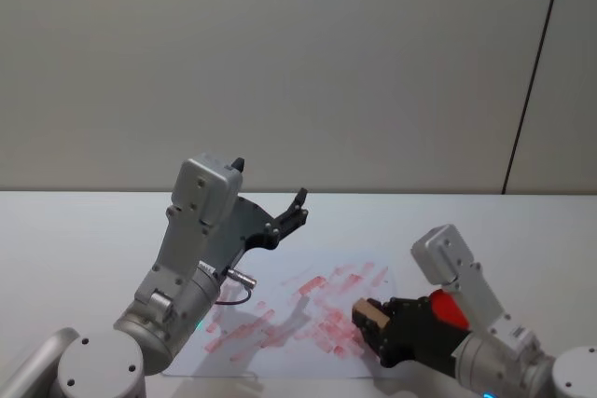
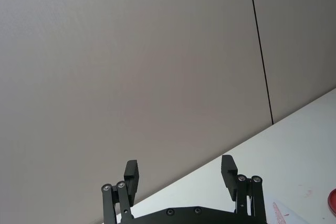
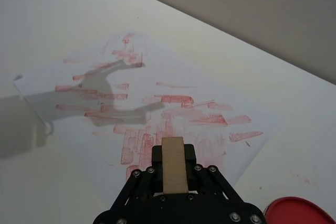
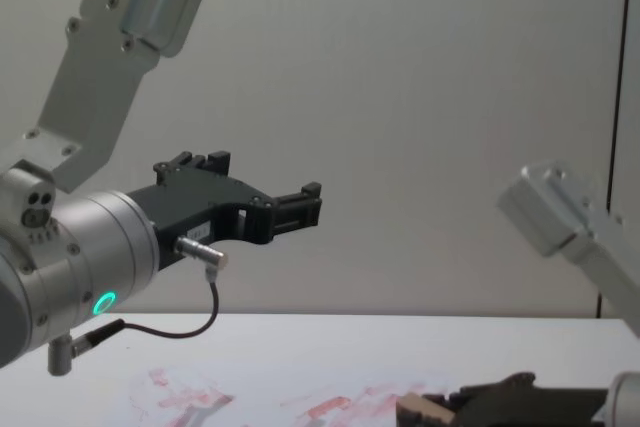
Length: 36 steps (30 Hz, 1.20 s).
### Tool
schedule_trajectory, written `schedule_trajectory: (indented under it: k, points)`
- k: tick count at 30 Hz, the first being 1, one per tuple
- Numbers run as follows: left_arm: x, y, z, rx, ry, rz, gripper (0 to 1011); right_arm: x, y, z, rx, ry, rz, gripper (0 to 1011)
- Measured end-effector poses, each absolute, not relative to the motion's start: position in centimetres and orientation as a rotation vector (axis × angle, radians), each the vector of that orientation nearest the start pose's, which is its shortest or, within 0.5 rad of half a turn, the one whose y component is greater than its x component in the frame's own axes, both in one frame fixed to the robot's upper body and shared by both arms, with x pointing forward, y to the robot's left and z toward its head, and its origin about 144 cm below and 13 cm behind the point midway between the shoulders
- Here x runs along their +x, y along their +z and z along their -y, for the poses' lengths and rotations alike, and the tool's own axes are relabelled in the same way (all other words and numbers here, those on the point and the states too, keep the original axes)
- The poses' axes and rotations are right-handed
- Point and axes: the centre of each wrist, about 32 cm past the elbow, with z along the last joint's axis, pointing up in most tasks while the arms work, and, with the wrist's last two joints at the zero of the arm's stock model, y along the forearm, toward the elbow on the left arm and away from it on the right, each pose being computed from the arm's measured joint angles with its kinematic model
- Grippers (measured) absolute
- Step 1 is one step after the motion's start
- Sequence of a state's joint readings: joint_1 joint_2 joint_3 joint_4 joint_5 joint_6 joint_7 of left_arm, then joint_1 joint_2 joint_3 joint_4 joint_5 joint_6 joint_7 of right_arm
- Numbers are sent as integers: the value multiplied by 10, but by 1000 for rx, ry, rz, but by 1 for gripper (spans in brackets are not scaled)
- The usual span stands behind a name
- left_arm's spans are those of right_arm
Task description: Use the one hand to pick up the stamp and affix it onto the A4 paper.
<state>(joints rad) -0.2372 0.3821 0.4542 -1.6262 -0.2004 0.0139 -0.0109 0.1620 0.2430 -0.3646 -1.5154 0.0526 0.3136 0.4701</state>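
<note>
We see the right hand [image 1: 373, 328] low at the near right of the worktop [image 3: 52, 14], its fingers closed on the stamp [image 3: 173, 165], a pale wooden block. The block sticks out past the fingertips, and its long axis runs in line with the hand's reach, pointing toward the middle of the A4 paper [image 3: 199, 129]. The sheet lies flat, covered in red smears and rectangular stamp marks. The stamp sits over the paper's near right part, among the densest marks, so the paper is directly below and ahead of it. From the chest camera the block looks very close to the sheet; we cannot tell whether it touches. We judge that the coming move is a short press straight down, with no sideways travel needed. A red ink pad [image 3: 302, 211] rests on the worktop just beside the right hand, off the paper. The left hand [image 2: 179, 171] is raised well above the paper's far left side, fingers spread wide and holding nothing, so the right arm is plainly the nearer one.
</note>
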Motion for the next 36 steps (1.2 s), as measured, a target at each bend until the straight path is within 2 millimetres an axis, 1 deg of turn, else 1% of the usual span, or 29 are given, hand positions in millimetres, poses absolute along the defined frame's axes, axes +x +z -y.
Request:
schedule_trajectory:
  k: [10,20,28,36]
  points:
    - [492,1204,-198,61,1124,268,1002,487,1146,188,-422,-781,-79,218]
    - [492,1204,-198,61,1124,268,1003,488,1143,187,-434,-780,-84,218]
    - [492,1204,-198,61,1124,268,1002,488,1144,188,-421,-784,-101,218]
    - [492,1204,-198,61,1124,268,1002,491,1154,196,-374,-822,-98,218]
